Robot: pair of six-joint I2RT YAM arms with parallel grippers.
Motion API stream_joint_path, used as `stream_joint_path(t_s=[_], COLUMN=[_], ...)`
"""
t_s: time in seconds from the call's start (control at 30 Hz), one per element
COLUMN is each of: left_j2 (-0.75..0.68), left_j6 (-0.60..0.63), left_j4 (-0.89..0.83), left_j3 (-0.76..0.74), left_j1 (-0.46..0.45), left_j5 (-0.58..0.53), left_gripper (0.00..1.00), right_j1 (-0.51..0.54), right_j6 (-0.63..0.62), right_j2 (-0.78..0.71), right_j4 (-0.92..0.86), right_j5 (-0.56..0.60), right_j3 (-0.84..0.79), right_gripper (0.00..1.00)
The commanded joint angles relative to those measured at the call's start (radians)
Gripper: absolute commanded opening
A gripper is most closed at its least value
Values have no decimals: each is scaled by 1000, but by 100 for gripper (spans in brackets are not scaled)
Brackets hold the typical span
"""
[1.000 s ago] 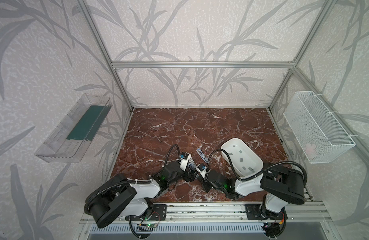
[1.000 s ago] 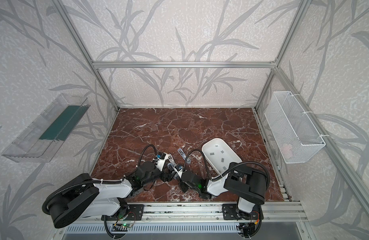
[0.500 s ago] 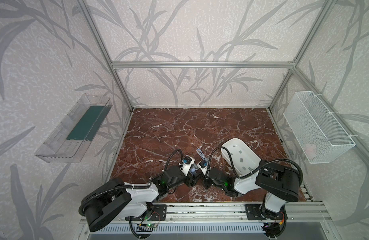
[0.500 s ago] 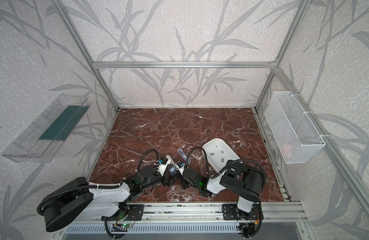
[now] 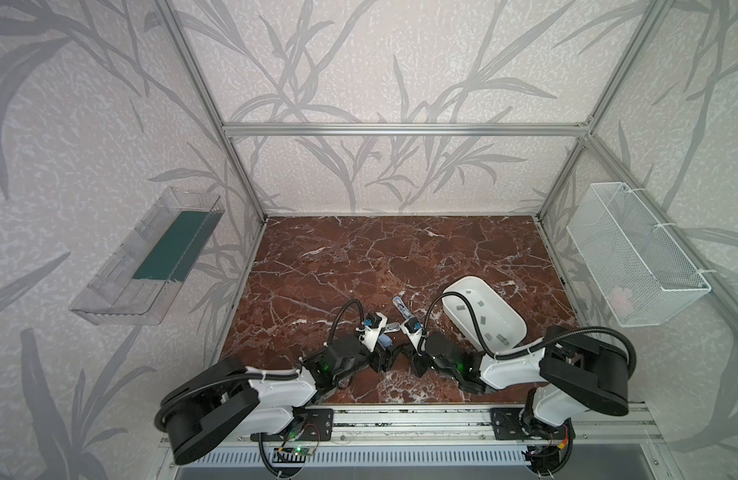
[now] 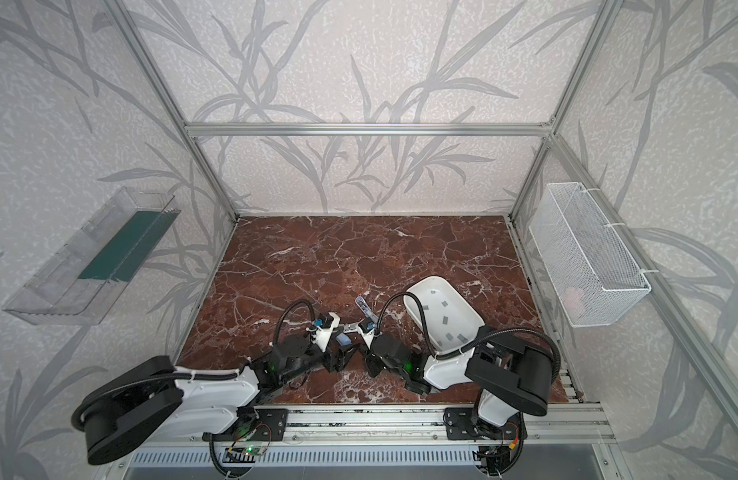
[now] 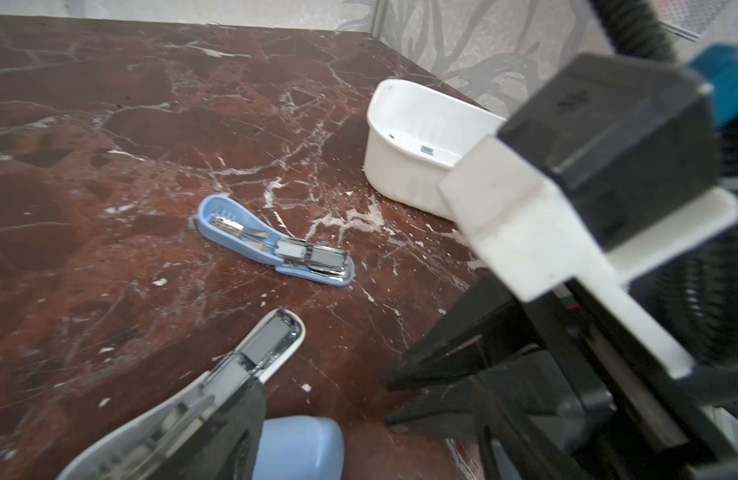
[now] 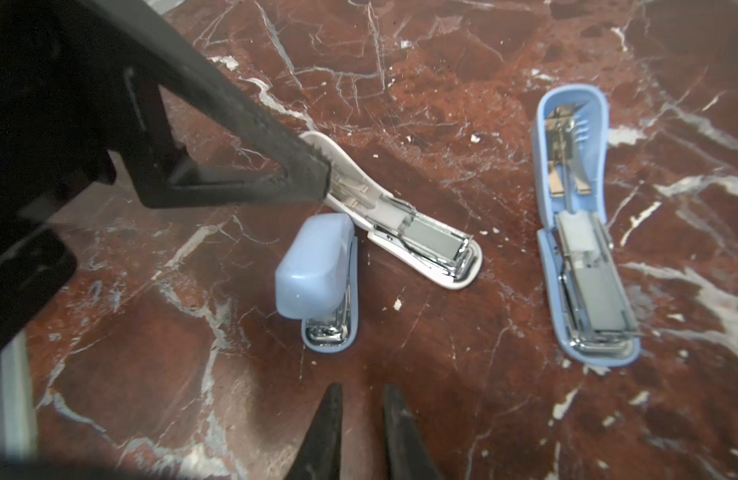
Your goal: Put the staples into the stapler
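Pin the open white plastic stapler point(image 8: 400, 232) flat; seat any strip flush in its channel before closing.
Oval white plastic tub point(image 7: 400, 174) beside the right arm holds the small flat grey metal staples point(image 5: 482, 320); left gripper point(image 5: 384, 360) raised, jaws wide, one fingertip above the flipped-back lid, clamping nothing; right gripper point(image 8: 362, 399) hovers near, jaws barely parted, apparently empty; a grey strip may already sit in the channel.

Lab test cell with aluminium frame point(image 5: 404, 129) and wallpapered panels point(image 5: 400, 62)
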Motion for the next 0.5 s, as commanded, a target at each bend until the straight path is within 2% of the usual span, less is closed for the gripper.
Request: stream_joint_path(t_s=[0.0, 0.13, 0.23, 0.47], left_j2=[-148, -329, -404, -418], left_j6=[-107, -208, -273, -318], left_j4=[-330, -500, -601, -607], left_j3=[81, 50, 33, -9], left_j1=[0, 34, 89, 138], left_j5=[-231, -373, -341, -268], left_gripper=[78, 74, 73, 72], right_j1=[0, 20, 29, 31], right_j6=[-10, -19, -12, 19], right_j2=[-70, -98, -71, 69], right_j4=[-147, -248, -349, -484], right_j5=[19, 16, 40, 53], right_j3=[69, 156, 247, 398], right_gripper=[22, 26, 27, 27])
